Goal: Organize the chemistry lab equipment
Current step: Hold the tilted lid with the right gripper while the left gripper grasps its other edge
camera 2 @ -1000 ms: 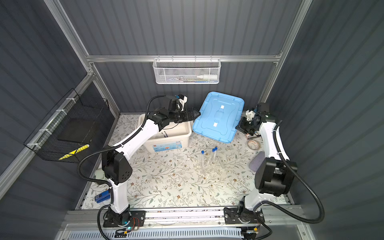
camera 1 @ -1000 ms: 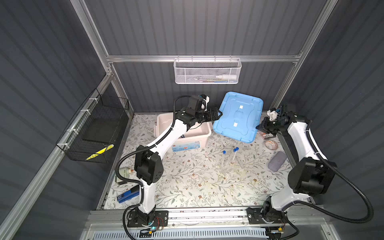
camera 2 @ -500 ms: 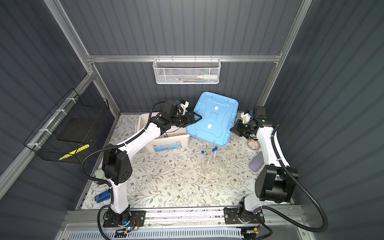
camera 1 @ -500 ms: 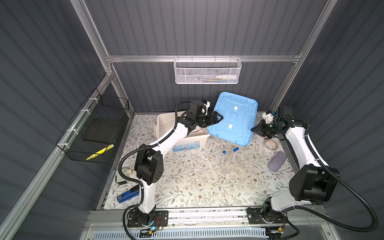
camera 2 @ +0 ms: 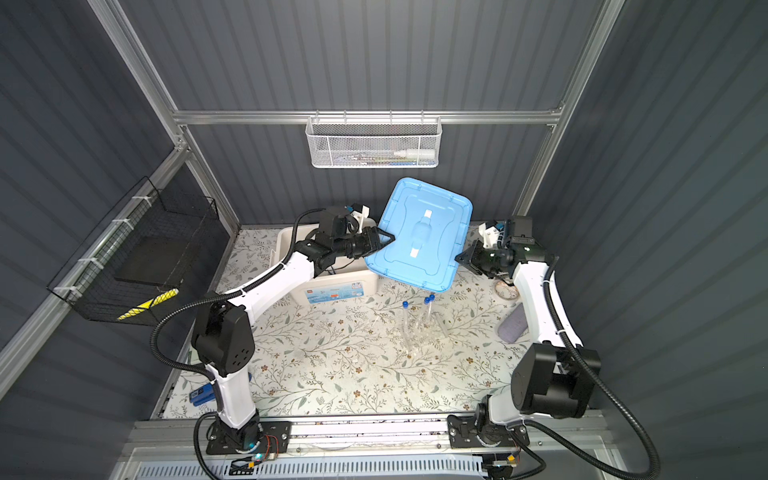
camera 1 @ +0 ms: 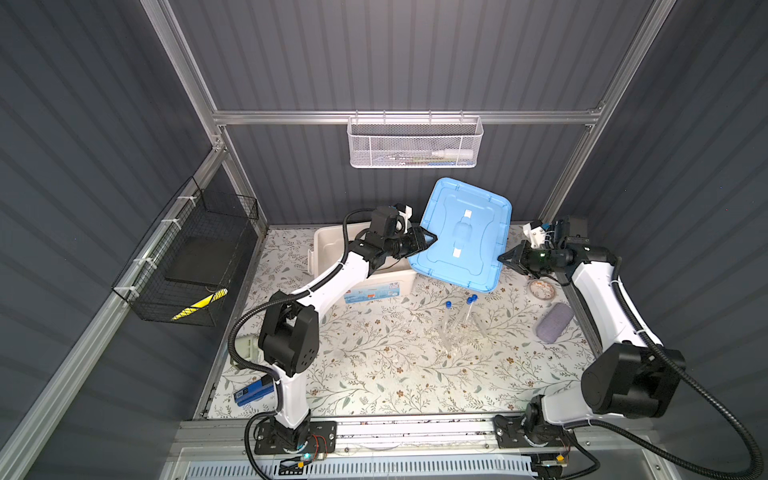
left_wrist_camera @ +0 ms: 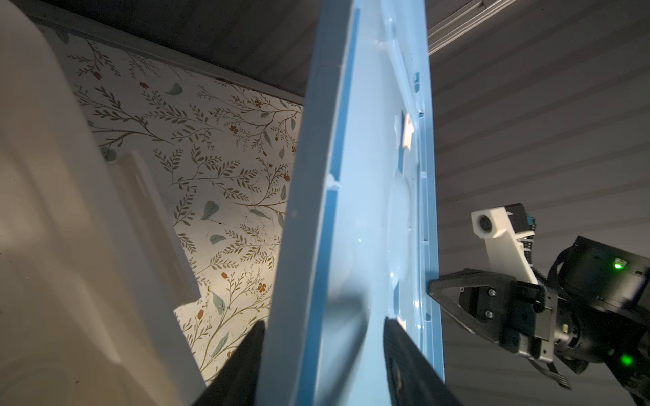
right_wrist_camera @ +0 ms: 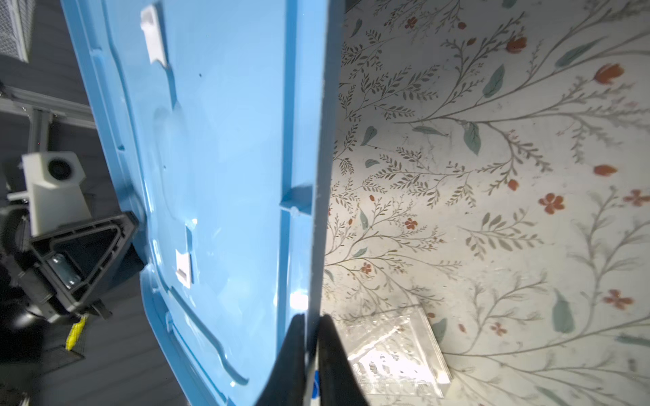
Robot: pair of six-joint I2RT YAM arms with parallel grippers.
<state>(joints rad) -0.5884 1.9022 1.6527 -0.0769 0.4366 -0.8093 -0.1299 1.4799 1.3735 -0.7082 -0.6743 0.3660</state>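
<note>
In both top views a light blue lid (camera 1: 461,237) (camera 2: 419,237) hangs tilted above the table, between my two grippers. My right gripper (camera 1: 505,258) (right_wrist_camera: 311,316) is shut on the thin rim of the lid (right_wrist_camera: 218,158) at its right edge. At the lid's left edge my left gripper (camera 1: 430,240) (left_wrist_camera: 323,321) straddles the lid (left_wrist_camera: 351,175), its jaws apart on either side. Blue-capped test tubes (camera 1: 469,300) stand in a clear rack (camera 1: 455,332) (right_wrist_camera: 394,355) on the floral table, below the lid's front edge.
A white bin (camera 1: 332,249) stands open under my left arm. A small round dish (camera 1: 542,289) and a grey cloth (camera 1: 554,322) lie at the right edge. A blue marker pack (camera 1: 253,390) lies front left. A white mesh basket (camera 1: 413,145) and a black wire basket (camera 1: 187,266) hang on the walls.
The right gripper has lifted the lid and carried it left toward the bin. The left gripper has come onto the lid's left edge and its jaws have narrowed.
</note>
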